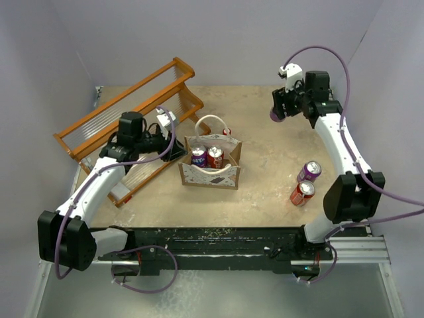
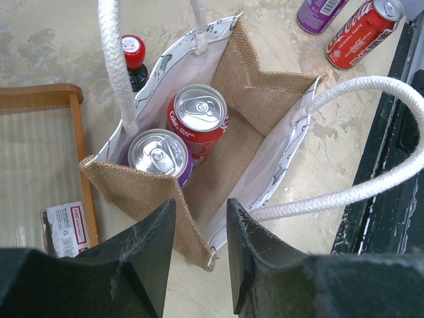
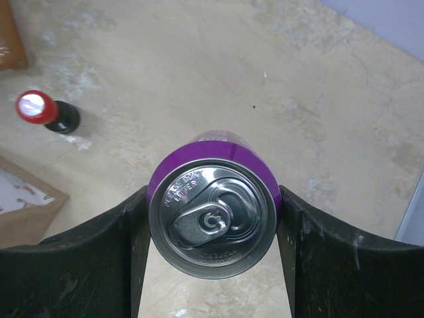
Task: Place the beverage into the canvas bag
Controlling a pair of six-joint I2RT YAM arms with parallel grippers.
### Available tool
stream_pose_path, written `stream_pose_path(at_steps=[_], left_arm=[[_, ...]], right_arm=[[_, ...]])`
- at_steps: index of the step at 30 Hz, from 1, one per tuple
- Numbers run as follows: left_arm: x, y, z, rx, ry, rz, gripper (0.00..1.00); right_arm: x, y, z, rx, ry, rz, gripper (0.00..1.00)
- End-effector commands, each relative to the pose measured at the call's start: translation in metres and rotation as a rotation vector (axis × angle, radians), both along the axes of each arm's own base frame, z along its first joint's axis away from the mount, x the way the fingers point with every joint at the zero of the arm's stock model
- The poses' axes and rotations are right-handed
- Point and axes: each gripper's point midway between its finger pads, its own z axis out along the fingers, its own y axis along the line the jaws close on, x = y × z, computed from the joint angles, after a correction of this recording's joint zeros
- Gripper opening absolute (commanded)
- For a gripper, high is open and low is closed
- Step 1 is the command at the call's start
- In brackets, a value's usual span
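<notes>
- The right gripper [image 1: 278, 111] holds a purple can [image 3: 212, 225] upright between its two fingers, lifted above the bare table [image 3: 331, 79] in the far right corner, well apart from the canvas bag [image 1: 211, 163].
- The canvas bag stands in the middle of the table with its mouth open.
- A red can [image 2: 197, 119] and a second can [image 2: 159, 156] stand touching at one end of the bag. The other half of the floor is free.
- The left gripper [image 2: 197, 252] has a narrow gap, with nothing between the fingers.
- One rope handle [image 2: 371, 179] arches beside the free half.
- Just behind the bag stands a small bottle [image 2: 134, 56].
- Two cans [image 1: 306, 182] stand near the right arm's base.
</notes>
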Motion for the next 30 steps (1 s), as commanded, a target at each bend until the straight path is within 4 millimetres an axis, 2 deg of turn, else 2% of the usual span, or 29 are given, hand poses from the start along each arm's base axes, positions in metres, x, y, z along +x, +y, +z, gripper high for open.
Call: stream_pose_path(at_steps=[1,5,8,11,16,20,25,28,30], left_arm=[[0.000,0.000,0.031,0.007,-0.128,-0.026,0.42],[-0.005,0.002,0.037,0.044,-0.170,-0.068,0.45],[-0.029,-0.005,0.037,0.046,-0.161,-0.233,0.51],[-0.050,-0.008,0.034,0.059,-0.139,-0.359,0.55],[-0.061,-0.013,0.027,0.099,-0.170,-0.435,0.59],[-0.067,-0.026,0.026,0.113,-0.218,-0.492,0.61],[-0.075,-0.052,0.029,0.127,-0.273,-0.586,0.62],[-0.085,-0.068,0.023,0.137,-0.260,-0.650,0.58],[-0.095,-0.075,0.017,0.152,-0.243,-0.689,0.51]], right_arm=[[-0.018,0.025,0.071,0.059,-0.185,0.115,0.27],[-0.046,0.048,0.096,0.097,-0.230,0.235,0.27],[-0.071,0.072,0.111,0.123,-0.258,0.347,0.26],[-0.100,0.101,0.121,0.136,-0.284,0.477,0.26],[-0.145,0.143,0.132,0.189,-0.300,0.706,0.25],[-0.158,0.158,0.136,0.233,-0.285,0.789,0.24],[-0.160,0.164,0.125,0.259,-0.235,0.819,0.23],[-0.162,0.167,0.119,0.281,-0.218,0.825,0.22],[-0.166,0.170,0.116,0.297,-0.205,0.842,0.22]])
